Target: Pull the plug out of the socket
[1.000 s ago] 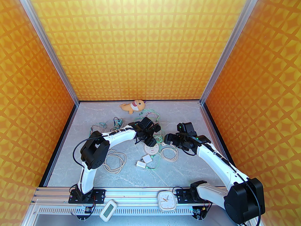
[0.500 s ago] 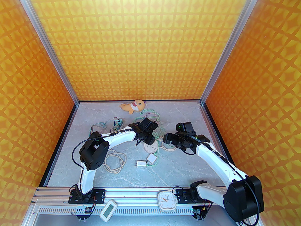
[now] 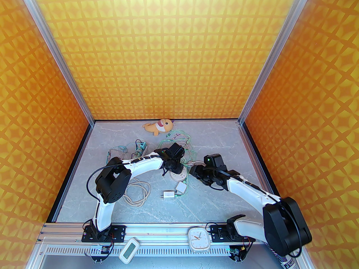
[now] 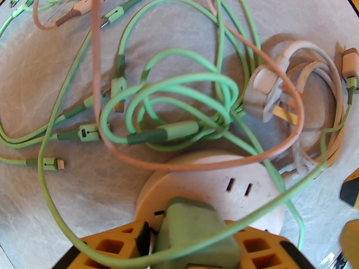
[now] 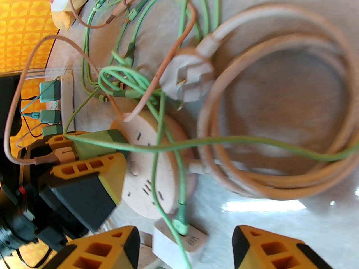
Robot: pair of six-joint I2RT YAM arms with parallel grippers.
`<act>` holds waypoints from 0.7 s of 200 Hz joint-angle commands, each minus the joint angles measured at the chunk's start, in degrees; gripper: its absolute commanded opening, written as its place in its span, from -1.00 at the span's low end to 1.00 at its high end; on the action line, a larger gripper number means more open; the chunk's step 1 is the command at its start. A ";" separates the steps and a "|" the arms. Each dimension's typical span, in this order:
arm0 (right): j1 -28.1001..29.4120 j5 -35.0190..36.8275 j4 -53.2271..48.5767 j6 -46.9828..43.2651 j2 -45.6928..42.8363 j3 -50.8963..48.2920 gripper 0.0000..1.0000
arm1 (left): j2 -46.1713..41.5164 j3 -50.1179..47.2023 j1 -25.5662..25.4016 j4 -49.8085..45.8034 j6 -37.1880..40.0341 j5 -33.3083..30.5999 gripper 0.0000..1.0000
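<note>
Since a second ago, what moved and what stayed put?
The right end effector swung left, closer to the round socket, jaws open. The left end effector kept hold of the green plug, not yet pulled out. The plush toy and clock stayed put.

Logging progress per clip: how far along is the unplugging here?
Done: the left pincer has the green plug between its fingers. In hand: the pull; the plug sits against the round socket, not visibly lifted. The right pincer hangs open near the socket. Left: draw the plug clear.
</note>
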 commanded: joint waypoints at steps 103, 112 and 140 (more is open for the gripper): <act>3.28 0.62 9.66 4.32 16.71 4.15 -0.05 | -1.13 -1.96 0.01 -1.95 6.18 0.73 -0.18; 3.34 1.01 8.87 3.97 17.14 4.39 -0.07 | -1.06 -1.82 0.08 -1.99 6.82 0.69 -0.19; 3.28 1.04 7.24 3.01 19.05 5.18 -0.13 | -0.85 -1.93 -0.17 -2.07 7.98 0.78 -0.25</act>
